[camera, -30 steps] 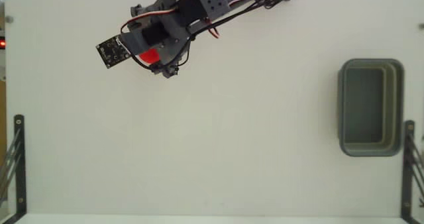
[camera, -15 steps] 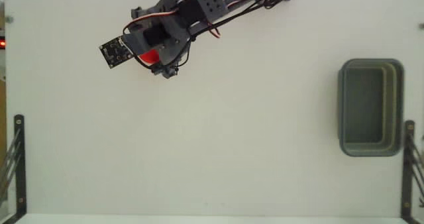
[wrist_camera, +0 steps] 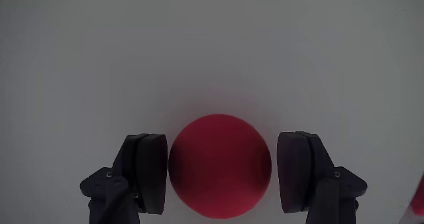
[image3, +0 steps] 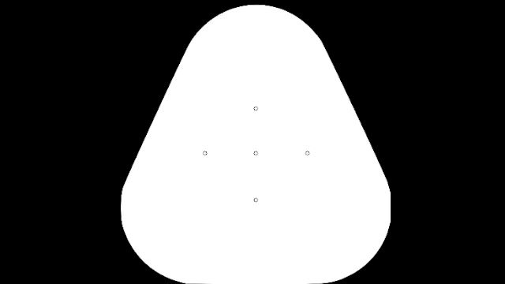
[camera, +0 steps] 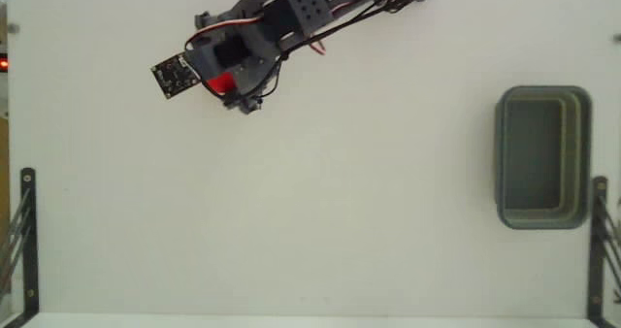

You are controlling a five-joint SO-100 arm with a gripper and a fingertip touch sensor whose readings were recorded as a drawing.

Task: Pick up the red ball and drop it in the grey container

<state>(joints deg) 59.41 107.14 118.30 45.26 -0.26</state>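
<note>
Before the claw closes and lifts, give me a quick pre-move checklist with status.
1. Red ball centred between the claw fingers: ok in the wrist view.
2. Contact: the left finger looks at the ball's edge and a thin gap shows at the right one; there is no grip yet.
3. Ball resting on the table or lifted: resting on the table.
4. Grey container upright with its hollow empty: ok.
5. Table between the claw and the container free of things: ok in the fixed view.
</note>
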